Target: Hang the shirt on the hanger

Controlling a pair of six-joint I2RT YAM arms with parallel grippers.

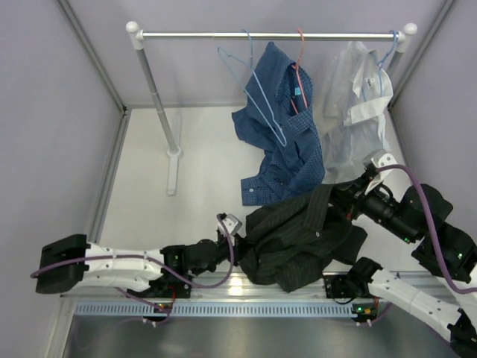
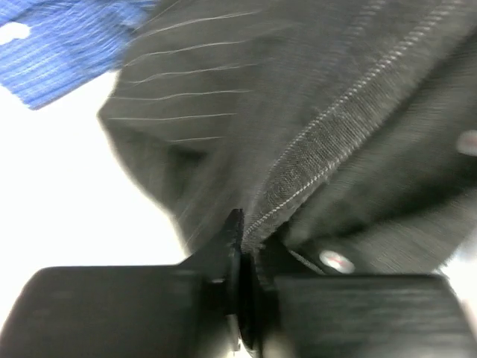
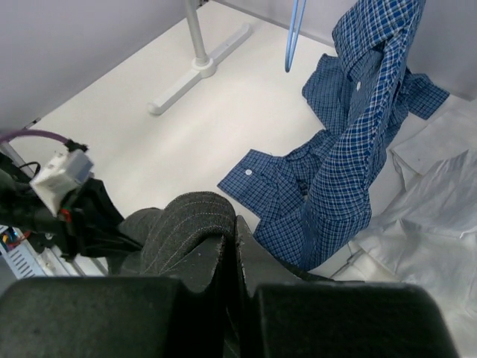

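The black pinstriped shirt (image 1: 298, 242) lies bunched at the near edge of the table, held between both arms. My left gripper (image 1: 237, 237) is shut on its left side; in the left wrist view the gripper (image 2: 250, 257) pinches a stitched hem of the shirt (image 2: 335, 112). My right gripper (image 1: 339, 198) is shut on the shirt's far right part; in the right wrist view the gripper (image 3: 235, 235) clamps a fold of the shirt (image 3: 182, 216). The empty light-blue hanger (image 1: 253, 89) hangs on the rail, and its lower part shows in the right wrist view (image 3: 294, 33).
A blue checked shirt (image 1: 287, 142) hangs from a red hanger (image 1: 300, 48) and trails onto the table beside the black shirt. A white shirt (image 1: 354, 112) hangs at the right. The rail (image 1: 268, 34) stands on a pole (image 1: 156, 97) with a foot (image 1: 173, 168).
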